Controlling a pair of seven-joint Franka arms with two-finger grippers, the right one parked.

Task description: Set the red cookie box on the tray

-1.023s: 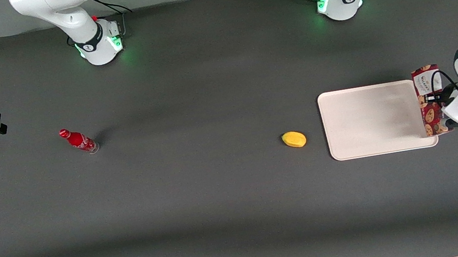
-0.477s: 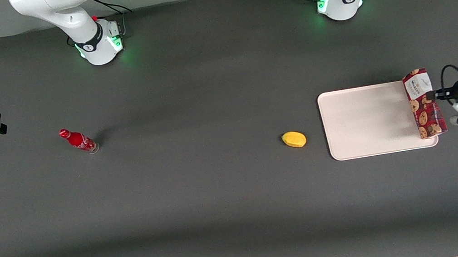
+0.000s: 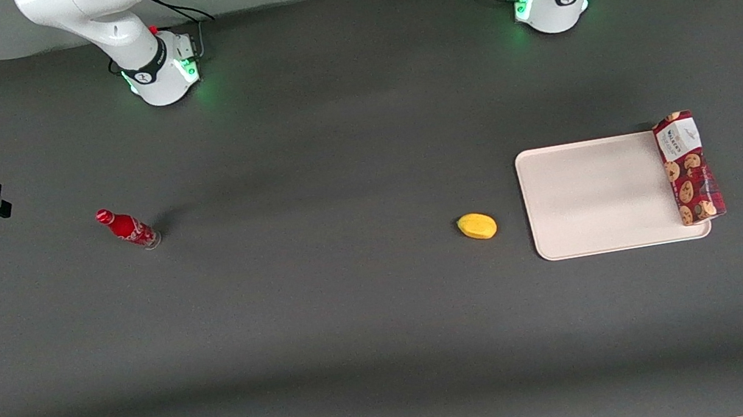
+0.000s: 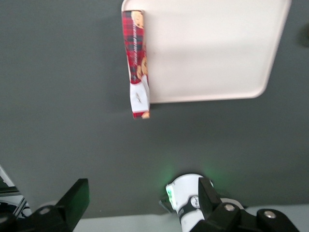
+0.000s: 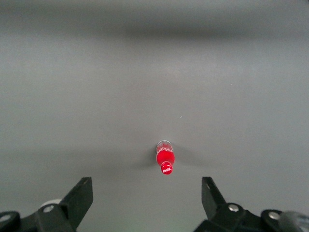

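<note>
While the box (image 3: 688, 167) is lying along the tray (image 3: 600, 194) edge, partly overhanging the rim, the claw (image 4: 140, 203) is hanging open and empty well above; nudging the box fully inward looks wise.

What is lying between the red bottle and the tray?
In the front view, only the yellow fruit lies between the red bottle and the tray, close to the tray. The gripper is open, raised.

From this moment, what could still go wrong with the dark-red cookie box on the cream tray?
The long dark-red cookie box lies along the edge of the flat cream-white tray, partly overhanging the rim toward the working arm's end, so a bump might slide it off. The open hand is high above and apart from the box; coming down again, it could knock the box.
</note>
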